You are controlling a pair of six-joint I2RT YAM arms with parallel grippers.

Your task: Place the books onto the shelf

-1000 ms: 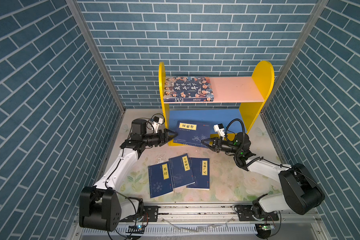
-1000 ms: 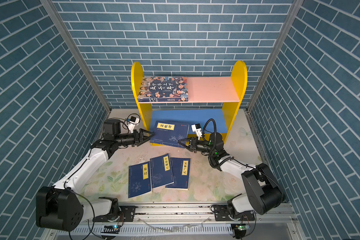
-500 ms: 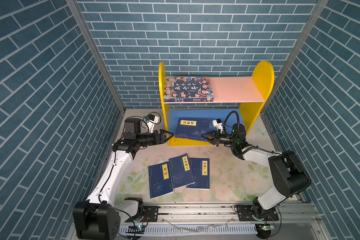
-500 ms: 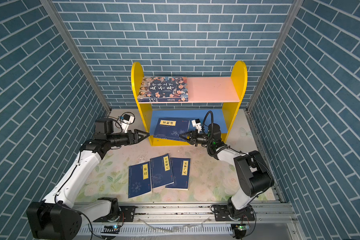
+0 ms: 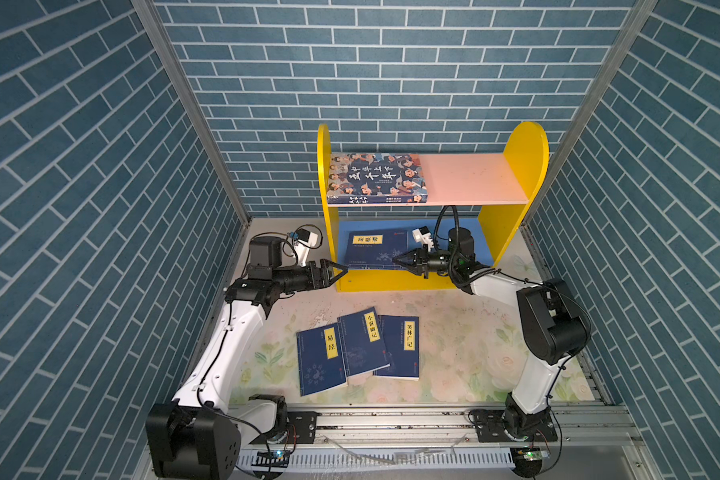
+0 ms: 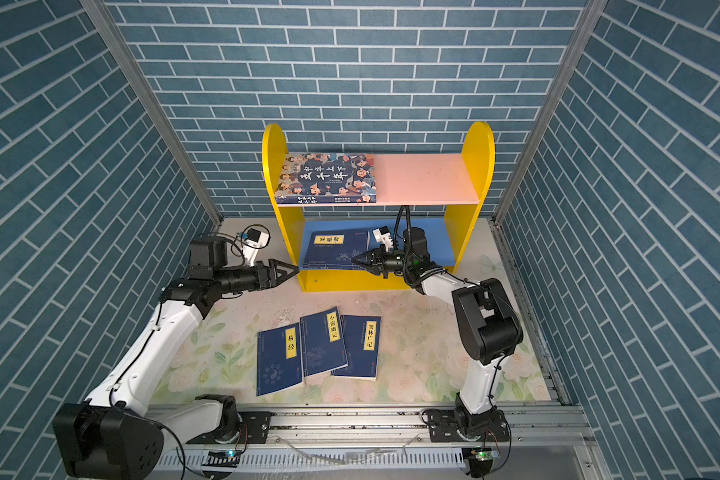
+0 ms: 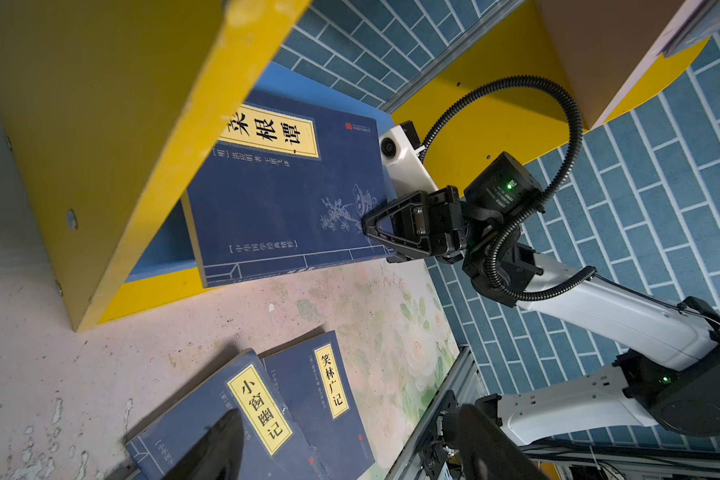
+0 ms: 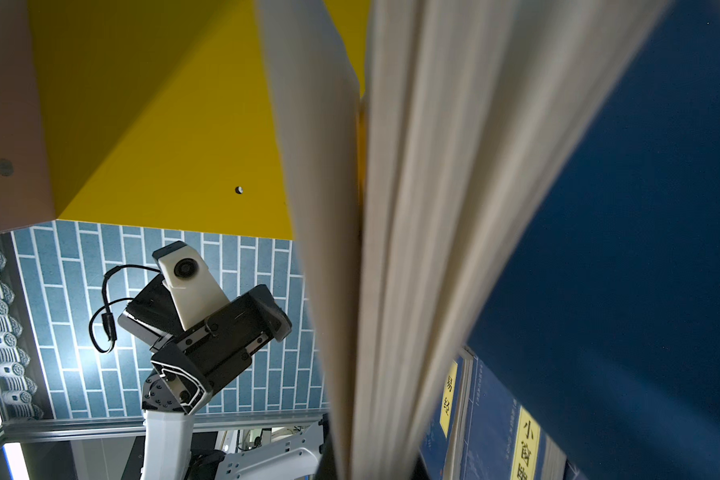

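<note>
In both top views: shelf (image 5: 525, 166) holding the cartoon-faced book (image 5: 377, 178) on its pink upper board (image 5: 470, 178), one navy book (image 5: 373, 249) on the blue lower board (image 6: 437, 237), pinched at its edge by the closed right hand (image 5: 396, 259); left hand (image 5: 344, 271) wide open, empty, beside the shelf; three navy books (image 5: 362, 345) overlapping on the table (image 5: 466, 332). Left wrist view: same pinch. Right wrist view: blurred page edges (image 8: 412, 208).

table (image 5: 454, 332): 3 navy bks (image 5: 358, 347), shelf (image 5: 470, 178)

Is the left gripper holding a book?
No, the left gripper is open and empty beside the shelf; the right gripper grips the navy book.
</note>
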